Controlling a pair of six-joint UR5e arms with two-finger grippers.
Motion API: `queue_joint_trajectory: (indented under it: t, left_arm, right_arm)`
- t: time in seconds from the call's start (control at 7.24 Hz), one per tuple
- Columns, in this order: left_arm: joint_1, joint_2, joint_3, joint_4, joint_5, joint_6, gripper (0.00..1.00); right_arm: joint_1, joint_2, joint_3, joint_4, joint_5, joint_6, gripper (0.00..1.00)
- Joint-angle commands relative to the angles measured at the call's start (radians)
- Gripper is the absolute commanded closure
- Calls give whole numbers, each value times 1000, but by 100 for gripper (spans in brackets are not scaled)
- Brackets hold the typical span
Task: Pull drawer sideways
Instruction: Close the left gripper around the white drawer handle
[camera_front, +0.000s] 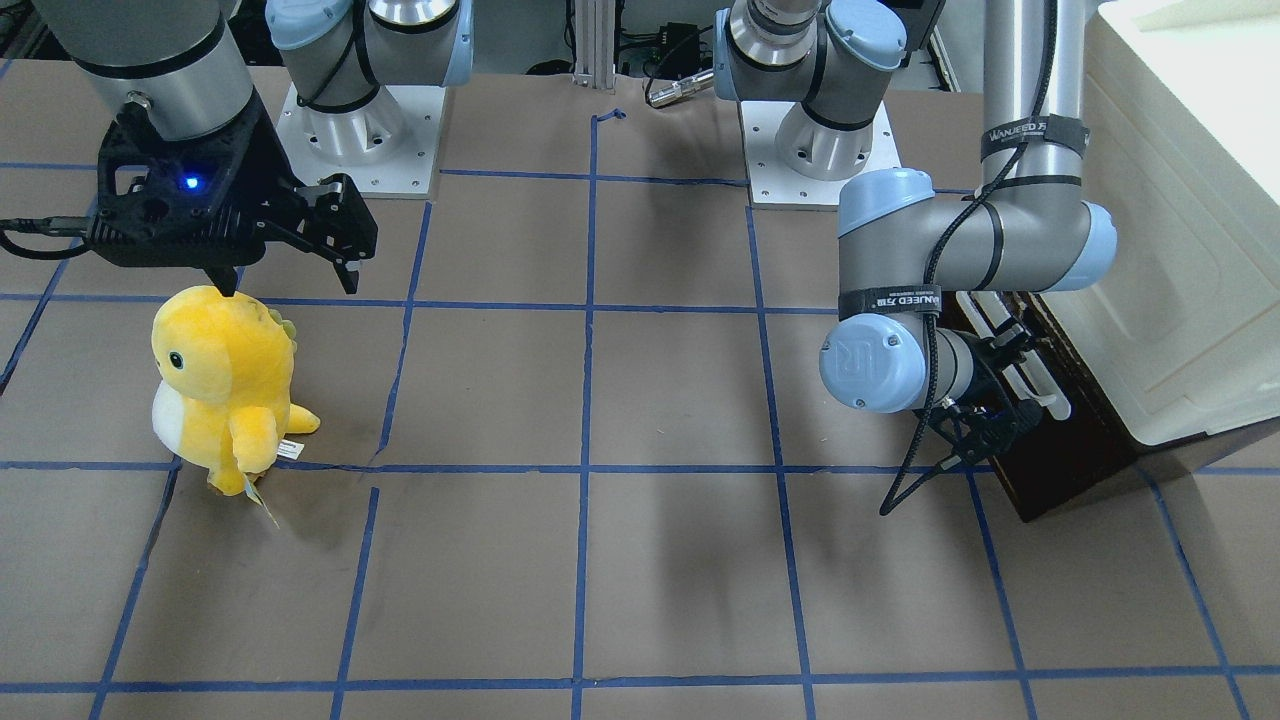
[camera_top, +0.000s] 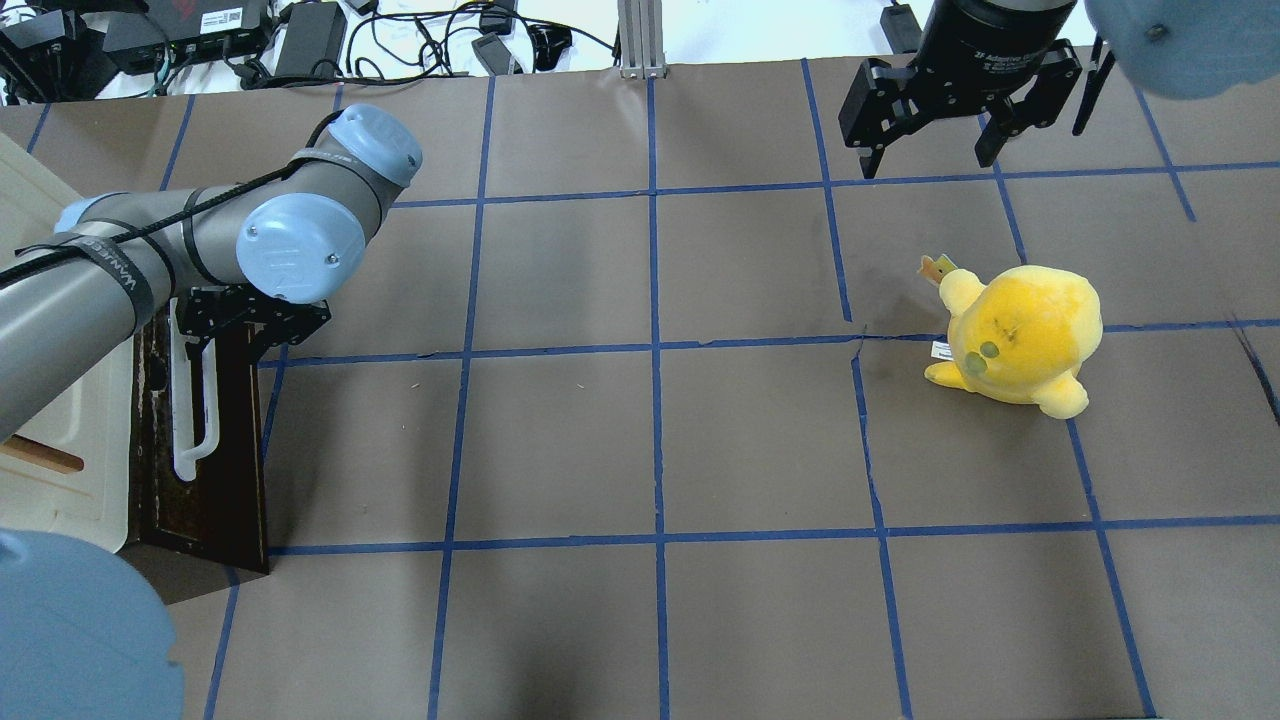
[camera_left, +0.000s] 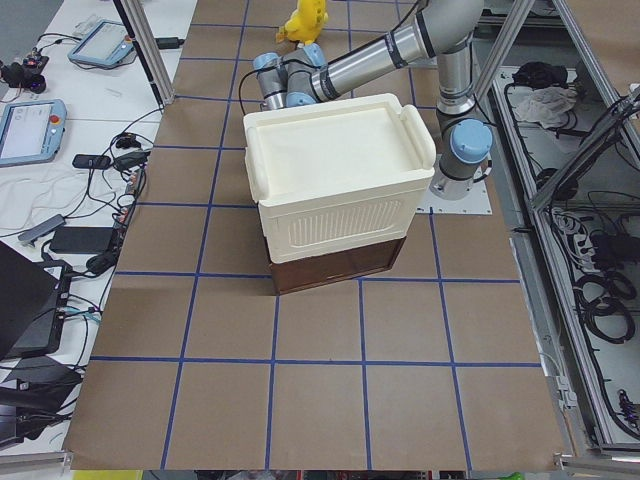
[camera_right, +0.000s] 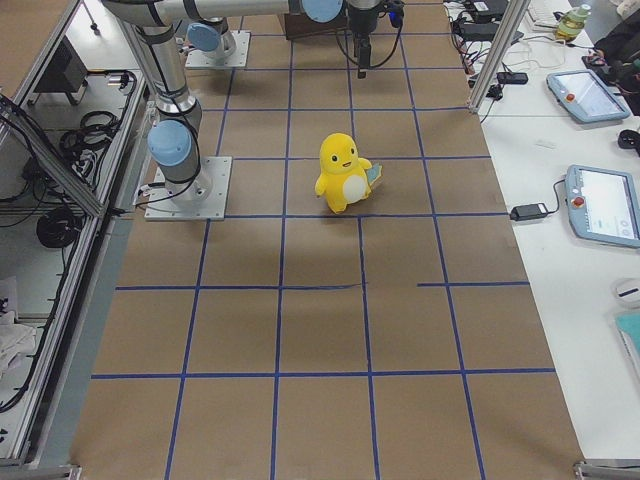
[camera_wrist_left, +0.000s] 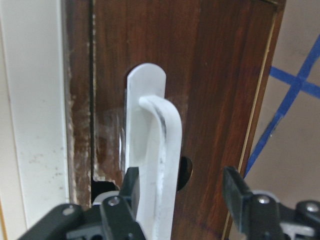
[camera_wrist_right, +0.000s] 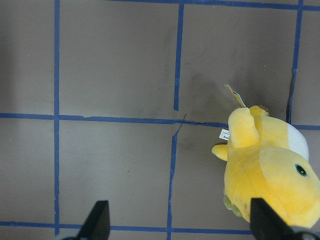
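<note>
Over at the table's (camera_top: 650, 440) left end, the drawer (camera_top: 215, 480) sits under the cream cabinet (camera_top: 50, 450), with its dark brown front turned toward the middle of the table. The front stands just beside the cabinet's edge, and the left wrist view shows a narrow gap there. How far out the drawer is, I cannot tell. A long white handle (camera_top: 185, 400) runs along the front.

The left gripper (camera_top: 250, 320) is at the far end of that handle, pointed at the drawer front. Its jaws are partly open and the handle lies between them. In the left wrist view the bar sits right against one finger, while the other finger (camera_wrist_left: 235, 187) stands well apart from it on the right. The fingers straddle the bar without squeezing it, so nothing is clamped.

The right gripper (camera_top: 930, 140) hangs above the table on the far right, well apart from the drawer. Its jaws are spread wide and hold nothing. Below it and off to one side, a yellow plush toy (camera_top: 1020, 335) with a white belly stands upright on the table, clear of the fingertips. The table is covered in brown sheet with a grid of blue tape.
</note>
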Motion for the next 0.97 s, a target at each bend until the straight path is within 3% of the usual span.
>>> queue_joint_trajectory:
  t: [0.0, 0.14, 0.28, 0.41, 0.83]
  left_arm:
    - [0, 3, -7, -6, 1, -2, 38]
    - [0, 5, -19, -10, -2, -5, 38]
    - [0, 6, -20, -10, 0, -8, 46]
    - [0, 9, -20, -13, 1, -6, 48]
    - [0, 20, -20, -41, 5, -6, 48]
  right_arm:
    - [0, 0, 0, 0, -1, -2, 0]
    - [0, 0, 0, 0, -1, 0, 0]
    - [0, 0, 0, 0, 1, 0, 0]
    - [0, 0, 0, 0, -1, 0, 0]
    - [0, 0, 0, 0, 1, 0, 0]
